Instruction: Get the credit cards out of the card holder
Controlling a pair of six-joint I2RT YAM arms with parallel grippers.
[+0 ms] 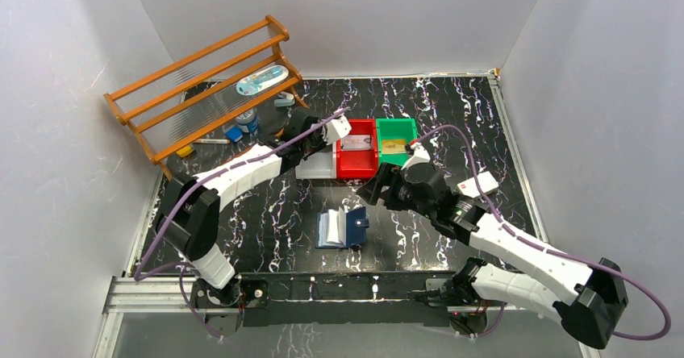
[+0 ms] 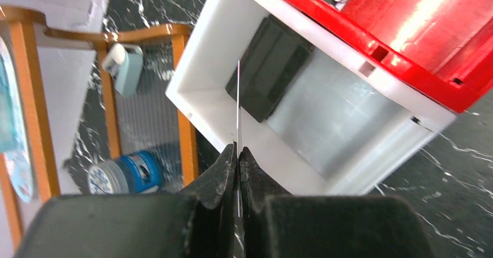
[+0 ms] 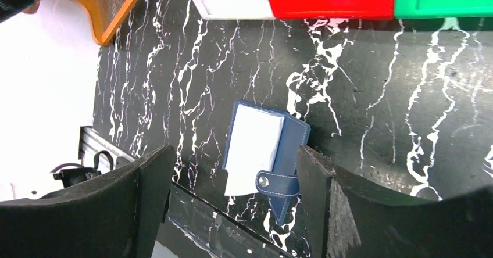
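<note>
The card holder (image 1: 343,227) lies open on the black marbled table, navy outside, pale inside, its snap strap (image 3: 278,182) hanging off one side. My right gripper (image 3: 234,150) hovers open above it with nothing between its fingers. My left gripper (image 2: 238,153) is shut on a thin credit card (image 2: 238,107), seen edge-on, over the white bin (image 2: 200,104). A black card (image 2: 270,75) lies flat in that bin. In the red bin (image 1: 357,164) lies a silvery card (image 1: 356,143), and in the green bin (image 1: 385,128) a gold one (image 1: 394,145).
The three bins stand side by side at mid-table. A wooden rack (image 1: 202,84) stands at the back left, with a blue-and-white jar (image 2: 125,174) and small items under and beside it. White walls close in the table on three sides.
</note>
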